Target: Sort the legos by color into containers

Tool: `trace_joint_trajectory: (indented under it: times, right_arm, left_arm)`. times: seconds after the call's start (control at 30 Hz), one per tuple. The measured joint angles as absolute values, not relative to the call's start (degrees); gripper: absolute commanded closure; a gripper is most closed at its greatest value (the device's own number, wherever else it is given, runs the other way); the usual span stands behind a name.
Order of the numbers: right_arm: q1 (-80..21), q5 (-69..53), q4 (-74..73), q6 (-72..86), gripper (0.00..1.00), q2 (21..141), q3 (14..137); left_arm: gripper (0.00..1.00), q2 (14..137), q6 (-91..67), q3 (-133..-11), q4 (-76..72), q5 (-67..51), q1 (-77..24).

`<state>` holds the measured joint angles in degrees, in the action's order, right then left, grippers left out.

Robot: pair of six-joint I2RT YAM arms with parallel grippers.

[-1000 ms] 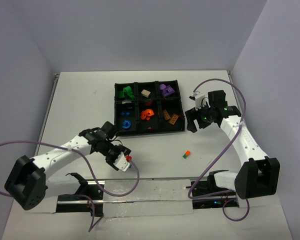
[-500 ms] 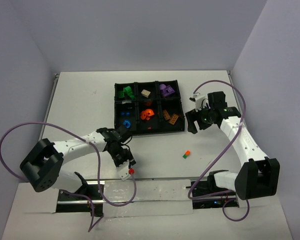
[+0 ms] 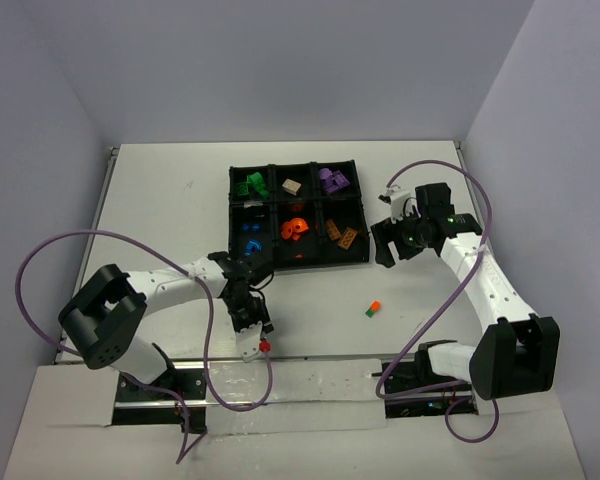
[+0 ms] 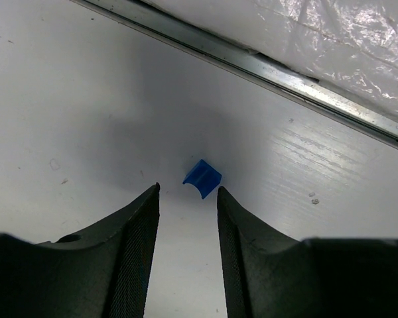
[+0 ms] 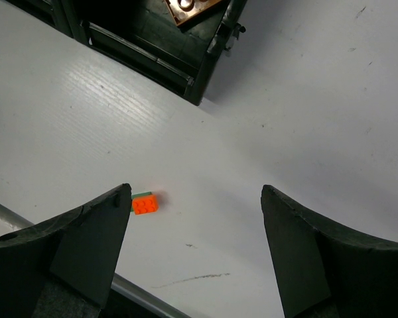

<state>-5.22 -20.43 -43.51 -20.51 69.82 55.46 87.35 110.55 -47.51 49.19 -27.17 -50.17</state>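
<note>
1. The left claw point(image 4: 188, 193) points down at the table point(image 4: 66, 99). Its jaws are narrow, with a clear gap, and hold nothing.
2. A single blue piece point(image 4: 202, 177) lies flat on the table just past the fingertips, in line with the gap. Whether it touches a tip cannot be told. In the overhead view the arm covers it.
3. Past that piece, a metal rail point(image 4: 252, 63) crosses the table's near edge. Crinkled plastic sheet point(image 4: 331, 26) lies behind it, cut off by the frame.
4. The right claw point(image 5: 196, 192) has its jaws spread wide and empty. It is above the table, just right of the tray's point(image 3: 310, 264) near right corner.
5. An orange brick point(image 5: 144, 204) lies on the table, near and slightly left of the right claw. A green piece point(image 3: 369, 313) touches it. In the right wrist view only a thin green edge shows behind the orange.
6. That same view cuts the tray off at the top. It shows one corner and part of a brown piece point(image 5: 186, 5).
7. Counts:
   - Two claws.
   - One tray with six compartments. The far row holds green, tan and purple from left to right, and the near row holds blue, orange and brown.
   - Three loose pieces on the table: one blue, one orange and one green.
   - The tan compartment seems to hold one piece. The others are too small and bunched to count.
</note>
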Motion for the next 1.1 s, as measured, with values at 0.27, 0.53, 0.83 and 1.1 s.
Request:
trace_joint_trajectory:
  times: [0.27, 0.53, 0.83, 1.1]
  right_arm:
    - [-4.96, -20.38, -43.48, -20.67, 0.14, 69.78, 55.44]
    - [-4.75, -20.4, -43.46, -20.67, 0.15, 69.8, 55.44]
    - [-4.44, -20.38, -43.46, -20.67, 0.15, 69.78, 55.44]
    - [-4.05, -20.38, -43.46, -20.67, 0.15, 69.79, 55.44]
  left_arm:
    - [0.55, 87.35, 112.05, -47.51, 50.1, -26.84, -50.17]
    - [0.57, 87.53, 112.22, -47.51, 50.22, -26.79, -50.96]
    - [0.61, 88.5, 112.2, -47.51, 50.22, -26.76, -51.25]
    - [0.62, 88.97, 112.17, -47.51, 50.22, -26.76, -51.29]
